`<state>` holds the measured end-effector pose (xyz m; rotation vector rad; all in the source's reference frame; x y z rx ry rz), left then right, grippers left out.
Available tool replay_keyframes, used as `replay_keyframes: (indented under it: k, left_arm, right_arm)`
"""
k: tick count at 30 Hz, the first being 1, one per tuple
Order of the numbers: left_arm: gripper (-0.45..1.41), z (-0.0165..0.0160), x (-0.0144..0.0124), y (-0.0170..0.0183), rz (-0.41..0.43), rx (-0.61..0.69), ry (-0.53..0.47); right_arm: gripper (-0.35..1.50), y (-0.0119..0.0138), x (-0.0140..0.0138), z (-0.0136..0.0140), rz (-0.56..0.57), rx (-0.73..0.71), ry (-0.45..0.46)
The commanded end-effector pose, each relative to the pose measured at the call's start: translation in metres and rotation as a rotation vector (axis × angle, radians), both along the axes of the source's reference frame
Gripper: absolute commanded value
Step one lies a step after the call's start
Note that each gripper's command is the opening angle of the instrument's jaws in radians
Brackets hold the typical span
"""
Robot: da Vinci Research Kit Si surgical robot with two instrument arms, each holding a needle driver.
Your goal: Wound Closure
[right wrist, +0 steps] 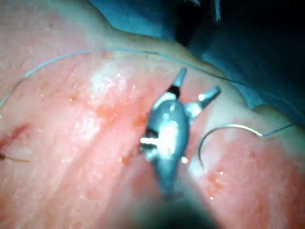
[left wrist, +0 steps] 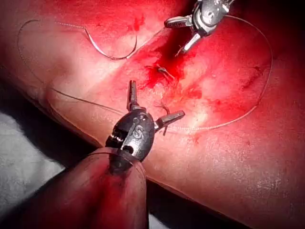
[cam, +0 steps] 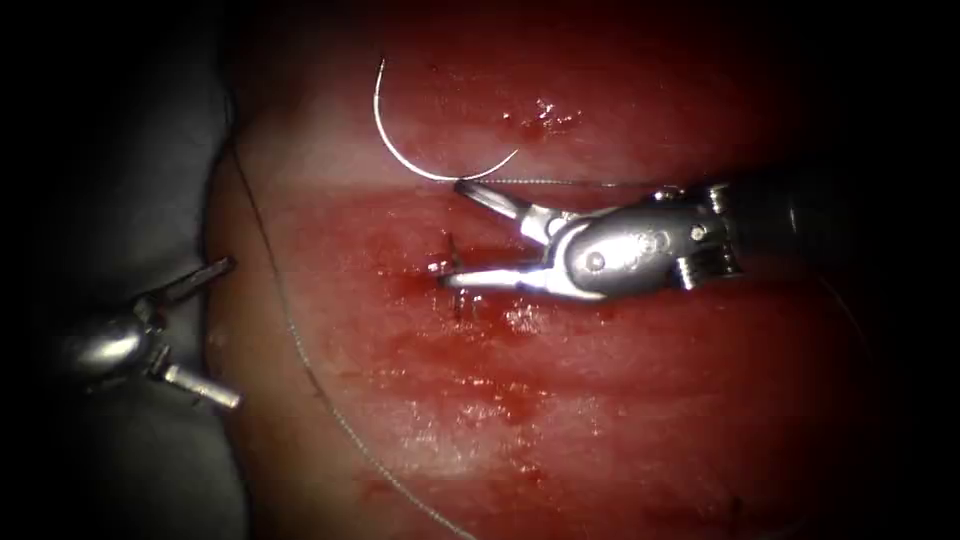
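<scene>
My left tool [cam: 185,335] sits far off to the left, at the edge of the tissue [cam: 600,420], over the grey cloth [cam: 120,150]. Its two jaws are spread wide apart and hold nothing. I think it is parked out there so it stays out of the way. The thread [cam: 300,355] runs down the tissue just past those open jaws, not touching them, in a long loose line. Moving right, I come to the cut [cam: 450,275], a short dark slit in the red wet middle of the tissue. The lower jaw of my right tool [cam: 462,232] lies right at the cut, and short dark ends of thread [cam: 452,250] stick up there beside it. The right tool's jaws are also spread wide, like a V, and they pinch nothing. The needle [cam: 395,140] is not held by anyone. It lies flat on top of the tissue, just above the right tool's upper jaw, and its curve bends up and away from the cut. It is not stuck in the tissue. The bottom of its curve almost meets the tip of that upper jaw, and thread lies there and runs off to the right. I judge it is close enough for me to grab easily.
</scene>
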<state>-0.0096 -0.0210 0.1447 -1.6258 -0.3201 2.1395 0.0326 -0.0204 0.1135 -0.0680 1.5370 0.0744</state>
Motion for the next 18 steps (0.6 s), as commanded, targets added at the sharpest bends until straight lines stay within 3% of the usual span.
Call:
replay_keyframes:
  k: [1,7,11,18]
  left_arm:
    - [1.26,0.0016,-0.0007,-0.0005,-0.028,-0.048,0.044]
    - [1.30,0.0052,-0.0003,-0.0012,-0.127,-0.099,0.125]
    - [1.26,0.0105,-0.0004,-0.0030,-0.204,-0.168,0.187]
    - [1.40,0.0156,-0.0014,-0.0050,-0.172,-0.215,0.154]
  right_arm:
    - [1.04,-0.0007,0.0005,0.0005,-0.002,0.003,0.001]
    - [1.04,-0.0007,0.0005,0.0005,-0.002,0.003,0.001]
    - [1.04,-0.0007,0.0005,0.0005,-0.002,0.003,0.001]
    - [1.04,-0.0007,0.0005,0.0005,-0.002,0.003,0.001]
